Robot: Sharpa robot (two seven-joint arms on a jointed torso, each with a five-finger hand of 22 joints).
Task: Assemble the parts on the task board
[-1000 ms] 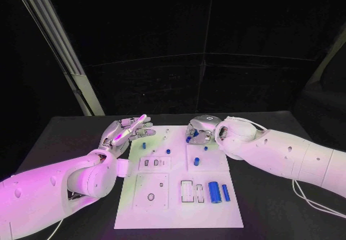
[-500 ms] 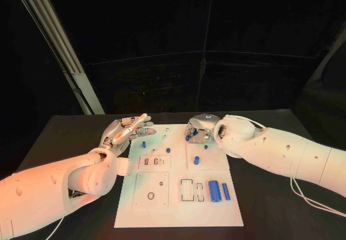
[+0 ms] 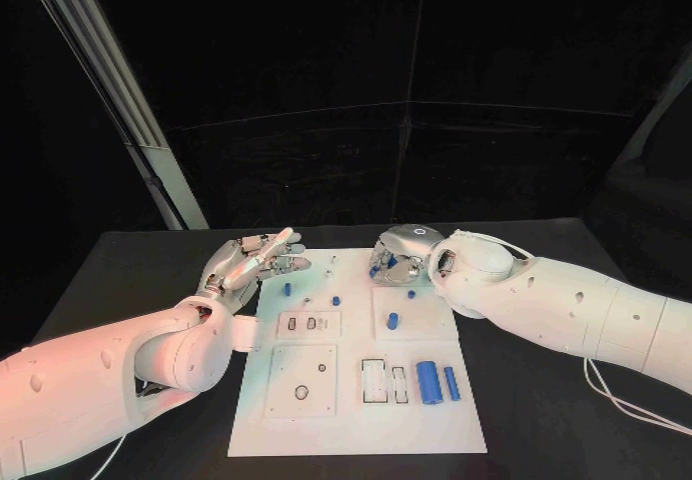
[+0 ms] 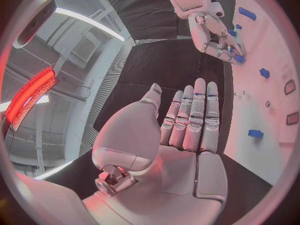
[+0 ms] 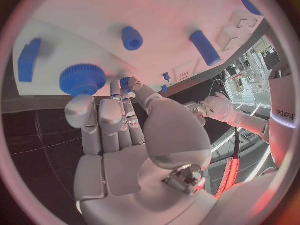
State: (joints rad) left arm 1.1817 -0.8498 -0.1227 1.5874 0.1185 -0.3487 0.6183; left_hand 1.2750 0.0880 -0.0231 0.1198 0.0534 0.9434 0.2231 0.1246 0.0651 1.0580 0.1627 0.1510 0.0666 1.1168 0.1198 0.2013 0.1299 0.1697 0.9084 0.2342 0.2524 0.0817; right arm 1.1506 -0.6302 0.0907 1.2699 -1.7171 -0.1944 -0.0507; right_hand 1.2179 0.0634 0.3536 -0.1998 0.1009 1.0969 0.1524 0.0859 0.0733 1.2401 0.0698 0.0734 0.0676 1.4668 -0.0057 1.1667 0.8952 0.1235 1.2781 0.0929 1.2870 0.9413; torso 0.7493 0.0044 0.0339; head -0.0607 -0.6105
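The board [image 3: 361, 350] lies in the middle of the black surface [image 3: 130, 270]. In the head view the left hand [image 3: 257, 258] hovers at the board's far left corner, and the right hand [image 3: 400, 254] is bent down over the board's far edge, where its fingertips hide what lies under them.

The right wrist view fills that in: a blue gear [image 5: 82, 78] stands on the board just beside the fingertips [image 5: 124, 83], and one small blue piece sits at the tips; whether it is pinched I cannot tell. The same view shows a short round peg [image 5: 132, 38] and a longer cylinder [image 5: 205, 47].

The left wrist view shows the left hand flat, fingers straight and side by side, thumb apart, holding nothing.

Counted in the head view: two blue cylinders [image 3: 430, 381] lie side by side near the right edge, and four small blue parts [image 3: 392, 321] are scattered further back.
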